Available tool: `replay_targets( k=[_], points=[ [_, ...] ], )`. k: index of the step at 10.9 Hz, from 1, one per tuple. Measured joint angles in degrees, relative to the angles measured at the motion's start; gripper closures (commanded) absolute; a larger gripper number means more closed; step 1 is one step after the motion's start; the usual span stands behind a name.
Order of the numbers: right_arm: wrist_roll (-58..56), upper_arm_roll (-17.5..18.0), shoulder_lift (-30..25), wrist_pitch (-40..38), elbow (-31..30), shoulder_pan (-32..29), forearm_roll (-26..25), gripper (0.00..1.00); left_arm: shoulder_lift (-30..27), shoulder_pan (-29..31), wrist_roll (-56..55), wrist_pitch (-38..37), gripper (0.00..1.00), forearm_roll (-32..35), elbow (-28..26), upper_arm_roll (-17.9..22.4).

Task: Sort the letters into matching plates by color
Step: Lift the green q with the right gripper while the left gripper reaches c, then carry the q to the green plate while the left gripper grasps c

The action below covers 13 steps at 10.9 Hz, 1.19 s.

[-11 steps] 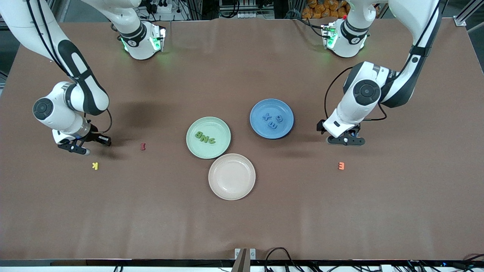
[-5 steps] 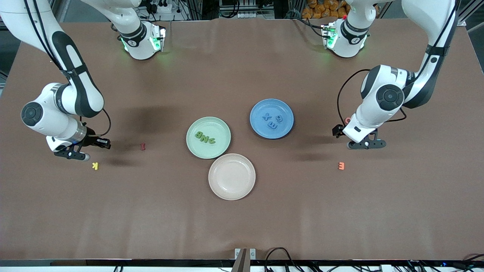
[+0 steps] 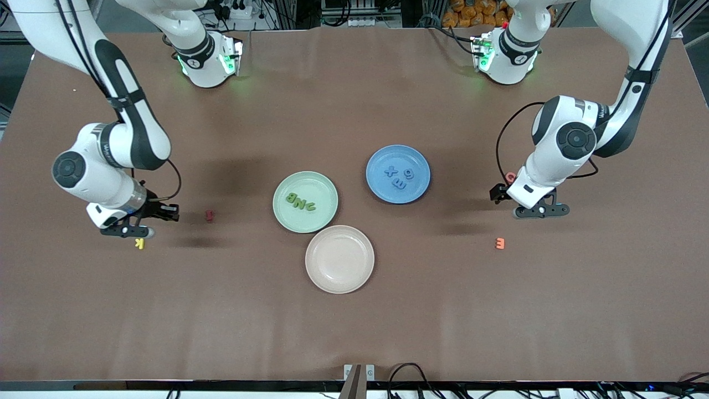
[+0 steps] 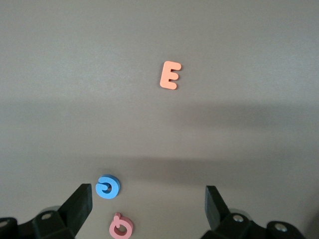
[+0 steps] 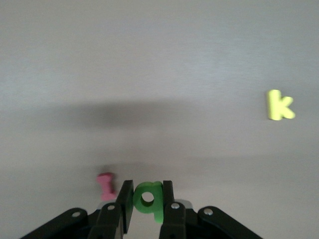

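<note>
The right gripper (image 5: 147, 204) pinches a green letter (image 5: 148, 198), hidden in the front view; the left gripper (image 4: 148, 206), fingers spread, hangs over a blue letter (image 4: 107, 186).

There were three plates (image 3: 339, 259), four green letters (image 3: 301, 202), four blue letters (image 3: 400, 178), and one each of yellow, dark red, orange and pink

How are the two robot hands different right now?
The right gripper has its fingers shut on a green letter; the left gripper has its fingers wide open and holds nothing. The right gripper hangs near the yellow K; the left gripper hangs over a blue letter and a pink letter. Both point down at the table.
</note>
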Motion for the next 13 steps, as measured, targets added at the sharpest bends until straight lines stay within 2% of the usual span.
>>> replay_targets(
  k=[4, 7, 10, 13],
  points=[
    [4.4, 0.1, -0.1, 0.0, 1.0, 8.6, 0.0, 0.78, -0.8, 0.8, 0.0, 1.1, 0.0, 0.0, -1.5, 1.5],
    [10.4, 0.2, -0.1, -0.8, 1.6, 15.7, 0.0, 0.78, -0.9, 1.3, 0.0, 5.7, 0.0, 0.0, -5.1, 3.3],
    [16.4, 0.2, 0.5, -6.8, 5.3, 22.3, 0.0, 0.78, -0.9, 1.4, 0.1, 8.5, 0.0, 0.8, -8.1, 3.8],
    [22.5, 0.3, 3.5, -7.8, 10.1, 28.5, 0.0, 0.78, -0.5, 1.4, 0.1, 12.5, 0.0, 4.2, -10.6, 4.9]
  ],
)
